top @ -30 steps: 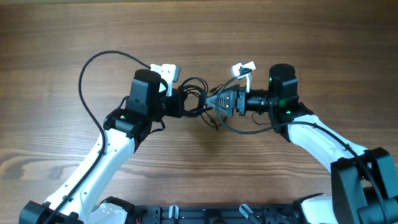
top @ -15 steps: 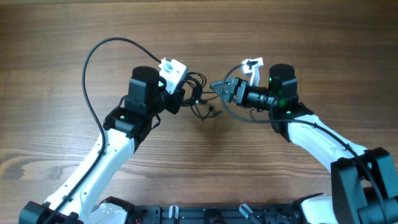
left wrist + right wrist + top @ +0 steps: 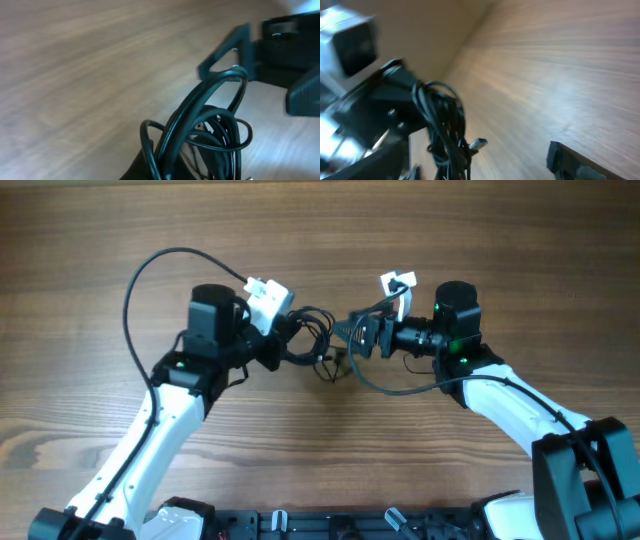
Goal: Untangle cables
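The cables (image 3: 314, 330) hang as a tangled bunch of thin black loops between my two grippers, well above the wooden table. My left gripper (image 3: 284, 342) is shut on the left side of the bunch. In the left wrist view the loops (image 3: 210, 122) rise from its jaws at the bottom edge. My right gripper (image 3: 353, 338) stands open right beside the bunch, holding nothing. In the right wrist view the bunch (image 3: 445, 132) hangs in front of the left gripper (image 3: 385, 107), and a small silver plug (image 3: 479, 144) sticks out of it. One right finger (image 3: 565, 157) shows at the lower right.
The bare wooden table (image 3: 320, 240) spreads all round. The left arm's own thick black wire (image 3: 140, 280) arcs out to the left. The right arm's wire (image 3: 400, 388) loops below its wrist. A loose cable end (image 3: 337, 368) dangles toward the table under the bunch.
The right gripper let go of the bunch, opened wider and stays close to it. The left arm turned its gripper a little, still holding the cables.
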Robot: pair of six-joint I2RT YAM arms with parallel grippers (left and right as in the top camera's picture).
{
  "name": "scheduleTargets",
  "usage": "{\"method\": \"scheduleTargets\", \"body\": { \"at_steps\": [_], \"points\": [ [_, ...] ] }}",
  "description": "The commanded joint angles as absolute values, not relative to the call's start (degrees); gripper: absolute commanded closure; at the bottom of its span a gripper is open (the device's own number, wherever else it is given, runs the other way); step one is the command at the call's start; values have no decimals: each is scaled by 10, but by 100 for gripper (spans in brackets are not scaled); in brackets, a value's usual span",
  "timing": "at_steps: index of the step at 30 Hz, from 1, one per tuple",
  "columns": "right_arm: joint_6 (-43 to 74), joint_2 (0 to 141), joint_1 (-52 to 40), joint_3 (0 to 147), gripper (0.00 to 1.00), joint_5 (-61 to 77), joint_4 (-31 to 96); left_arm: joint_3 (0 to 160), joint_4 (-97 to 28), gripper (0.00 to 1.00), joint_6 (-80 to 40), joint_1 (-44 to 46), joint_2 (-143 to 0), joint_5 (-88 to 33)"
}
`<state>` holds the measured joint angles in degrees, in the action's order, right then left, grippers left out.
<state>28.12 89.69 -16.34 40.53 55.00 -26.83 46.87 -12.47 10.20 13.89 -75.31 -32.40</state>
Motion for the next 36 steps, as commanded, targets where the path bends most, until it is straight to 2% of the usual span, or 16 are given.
{"method": "scheduleTargets", "body": {
  "at_steps": [1, 4, 7, 8, 9, 10, 11, 13, 15, 18, 21, 22, 25, 30, 33, 36],
  "points": [
    [239, 898, -173, 408, 16, 623, -263, 472, -132, 95, 96, 124, -740, -464],
    [239, 898, -189, 408, 22, 620, -263, 472, -135, 95, 96, 128, -740, -496],
    [239, 898, -203, 408, 33, 620, -263, 472, -145, 95, 96, 136, -740, -497],
    [239, 898, -206, 408, 45, 620, -263, 472, -147, 95, 96, 139, -740, -497],
    [240, 898, -209, 408, 64, 620, -263, 472, -147, 94, 96, 142, -740, -497],
    [240, 898, -209, 408, 82, 617, -263, 472, -147, 89, 96, 143, -740, -496],
    [242, 898, -209, 408, 95, 608, -263, 472, -147, 85, 96, 143, -740, -494],
    [272, 898, -203, 408, 96, 567, -263, 472, -147, 78, 96, 137, -740, -495],
    [320, 898, -192, 408, 96, 523, -263, 472, -146, 66, 54, 122, -740, -489],
    [401, 898, -178, 408, 96, 483, -263, 472, -146, 61, -39, 94, -740, -469],
    [482, 898, -181, 408, 96, 442, -263, 472, -146, 36, -167, 81, -740, -453],
    [514, 898, -185, 408, 96, 423, -264, 472, -146, 0, -215, 83, -740, -453],
    [554, 898, -203, 408, 96, 408, -269, 472, -146, 0, -260, 99, -741, -448],
    [558, 898, -230, 408, 96, 408, -272, 472, -147, 0, -265, 142, -745, -397],
    [561, 898, -231, 408, 96, 406, -279, 472, -154, 2, -364, 164, -755, -299],
    [564, 898, -231, 408, 95, 406, -280, 472, -164, 0, -476, 174, -763, -217]
  ]
}}
